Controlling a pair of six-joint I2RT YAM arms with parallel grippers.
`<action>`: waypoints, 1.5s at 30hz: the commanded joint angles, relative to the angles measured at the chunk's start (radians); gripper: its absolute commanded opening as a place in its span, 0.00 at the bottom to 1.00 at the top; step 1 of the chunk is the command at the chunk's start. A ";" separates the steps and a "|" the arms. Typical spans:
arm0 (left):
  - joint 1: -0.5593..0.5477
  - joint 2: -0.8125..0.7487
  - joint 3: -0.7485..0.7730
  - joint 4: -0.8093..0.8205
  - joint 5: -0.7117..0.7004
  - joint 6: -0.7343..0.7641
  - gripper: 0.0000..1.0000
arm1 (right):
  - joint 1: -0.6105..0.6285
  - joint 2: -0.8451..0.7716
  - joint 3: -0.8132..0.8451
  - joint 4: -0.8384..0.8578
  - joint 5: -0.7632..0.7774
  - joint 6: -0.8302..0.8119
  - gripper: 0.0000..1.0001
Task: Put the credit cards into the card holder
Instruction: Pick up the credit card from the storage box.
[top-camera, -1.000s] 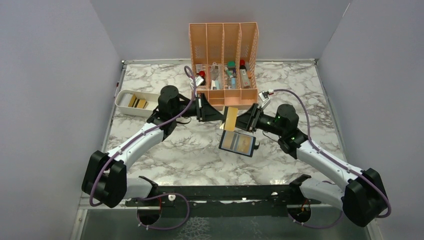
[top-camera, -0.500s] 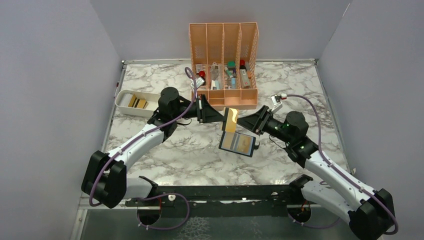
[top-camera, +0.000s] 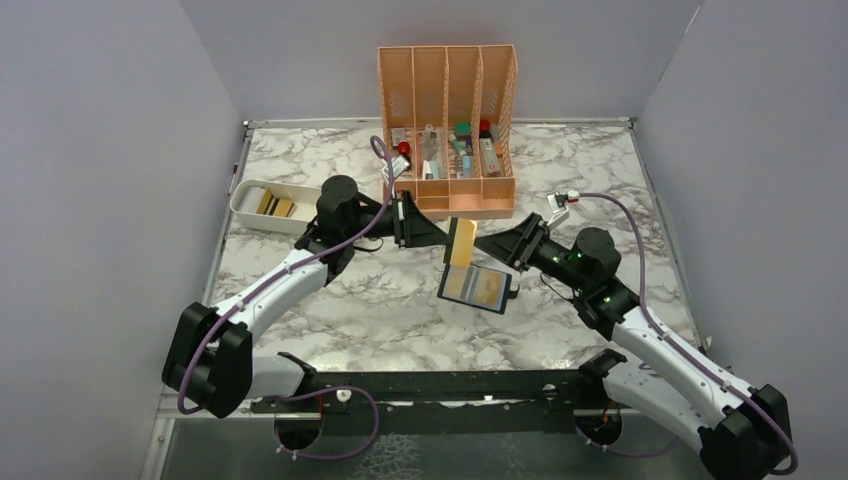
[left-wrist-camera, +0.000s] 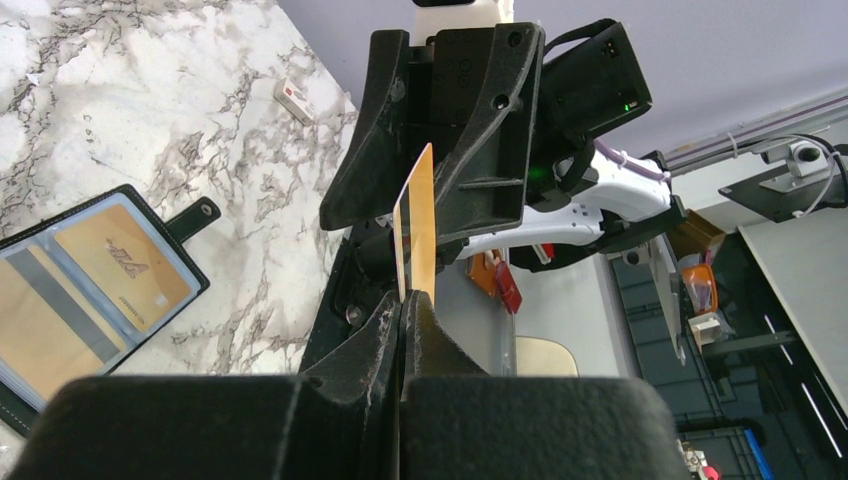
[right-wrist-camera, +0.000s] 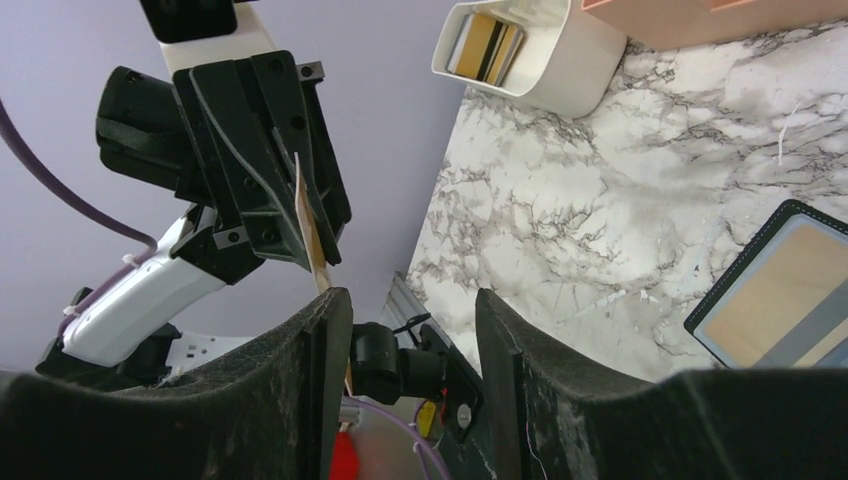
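Observation:
A gold credit card hangs on edge above the table, and my left gripper is shut on its left edge. In the left wrist view the card rises straight from the closed jaws. My right gripper faces it from the right, open and holding nothing. In the right wrist view the card shows past the left finger. The black card holder lies open on the marble just below, with gold cards in its bluish pockets. It also shows as the holder and the holder.
A white tray with more cards stands at the left edge of the table, also seen as the tray. The tall orange slotted organiser with small items stands at the back, close behind both grippers.
My right gripper has opened wider and drawn back to the right, away from the card. The left gripper stays where it was, still shut on the card.

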 joint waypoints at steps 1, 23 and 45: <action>-0.003 -0.021 -0.022 0.006 0.010 0.005 0.00 | 0.004 -0.060 0.009 0.028 0.040 -0.006 0.55; -0.014 0.013 -0.031 0.006 0.007 0.011 0.01 | 0.004 0.101 -0.013 0.230 -0.110 0.013 0.21; -0.013 0.097 -0.051 -0.381 -0.453 0.400 0.49 | 0.003 0.138 -0.070 -0.148 0.181 -0.236 0.01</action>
